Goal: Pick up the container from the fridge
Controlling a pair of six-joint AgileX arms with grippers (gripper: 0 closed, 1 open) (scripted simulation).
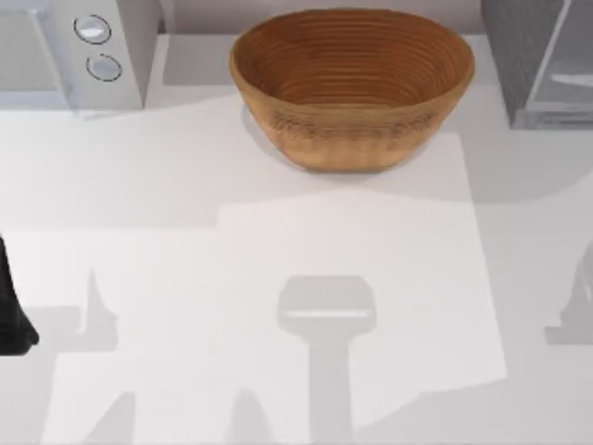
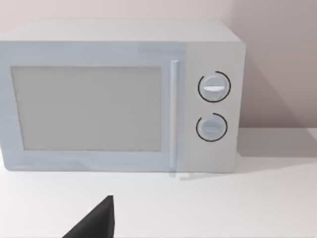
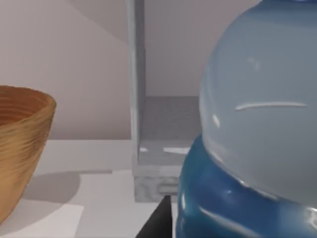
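Currently left arm (image 1: 14, 311) sits parked at the table's left edge; can't tell its finger state. White microwave (image 1: 79, 51) back-left, brown woven basket (image 1: 352, 83) back-centre, fridge (image 1: 542, 60) back-right, all on the table (image 1: 278, 278). In the right wrist view, container (image 3: 252, 148) sits right up against the camera, fridge behind it. Right gripper's grip: can't tell.

Brown ribbed basket (image 1: 352, 83), white microwave (image 2: 119, 94), grey speckled fridge (image 1: 542, 60), clear container (image 3: 257, 124) with blue cap (image 3: 223, 208).
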